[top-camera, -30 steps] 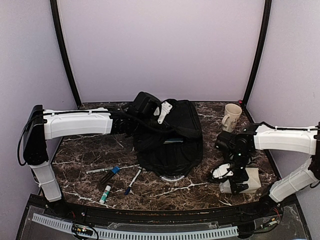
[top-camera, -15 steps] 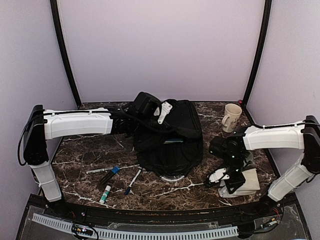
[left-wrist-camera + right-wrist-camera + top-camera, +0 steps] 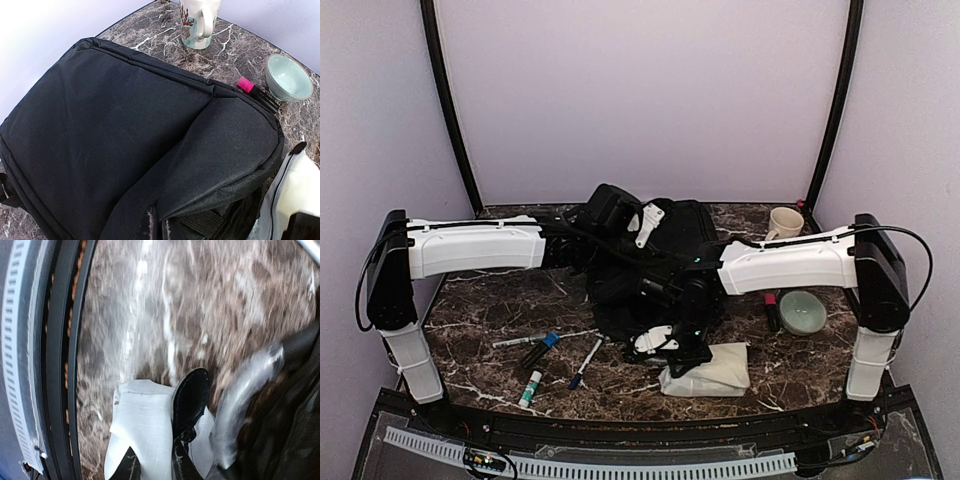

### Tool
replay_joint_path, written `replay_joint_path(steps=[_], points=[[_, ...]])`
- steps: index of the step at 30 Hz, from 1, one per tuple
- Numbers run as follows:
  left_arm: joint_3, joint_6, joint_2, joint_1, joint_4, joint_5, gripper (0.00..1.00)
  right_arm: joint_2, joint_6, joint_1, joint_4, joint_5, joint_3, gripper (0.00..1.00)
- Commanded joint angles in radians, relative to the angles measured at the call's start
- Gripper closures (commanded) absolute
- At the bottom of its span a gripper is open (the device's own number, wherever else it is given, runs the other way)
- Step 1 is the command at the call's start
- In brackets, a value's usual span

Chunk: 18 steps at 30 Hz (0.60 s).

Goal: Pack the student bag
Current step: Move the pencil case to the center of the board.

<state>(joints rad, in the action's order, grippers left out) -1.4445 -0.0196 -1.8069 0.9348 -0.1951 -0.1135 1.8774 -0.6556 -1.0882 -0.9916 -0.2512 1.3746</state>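
Observation:
The student bag (image 3: pixel 655 262) is a big black backpack lying mid-table, and it fills the left wrist view (image 3: pixel 110 130). My left gripper (image 3: pixel 620 218) is over its far left corner, shut on a raised fold of the bag's fabric (image 3: pixel 220 150); its fingers barely show. My right gripper (image 3: pixel 682 362) is just in front of the bag, shut on a soft white packet (image 3: pixel 715 368). In the blurred right wrist view the black fingers (image 3: pixel 191 397) pinch that packet (image 3: pixel 145 425) above the marble.
A cream mug (image 3: pixel 785 222) stands at the back right, with a pale green bowl (image 3: pixel 802 312) and a pink-capped marker (image 3: pixel 770 303) nearer. Several pens and a glue stick (image 3: pixel 530 388) lie front left. The table's black front rail (image 3: pixel 65 365) is close to the right gripper.
My right arm has swung left from the table's right side to the front of the bag, its jaws closing on the white packet and bringing it along. The left arm has not moved.

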Motion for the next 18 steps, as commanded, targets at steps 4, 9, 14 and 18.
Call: replay_joint_path(steps=[4,9,14,18], points=[[-0.013,0.002,0.008,-0.021,-0.006,-0.040,1.00,0.018,0.046,-0.036,0.029,-0.079,0.072,0.70],[-0.016,0.004,0.009,-0.021,-0.010,-0.040,1.00,-0.113,0.051,-0.036,0.075,0.031,-0.008,0.00],[-0.013,-0.002,0.007,-0.021,-0.007,-0.046,1.00,-0.321,0.033,-0.009,0.093,0.087,-0.006,0.00],[-0.020,-0.011,-0.001,-0.022,-0.015,-0.043,1.00,-0.440,0.073,0.061,0.146,0.114,-0.086,0.00]])
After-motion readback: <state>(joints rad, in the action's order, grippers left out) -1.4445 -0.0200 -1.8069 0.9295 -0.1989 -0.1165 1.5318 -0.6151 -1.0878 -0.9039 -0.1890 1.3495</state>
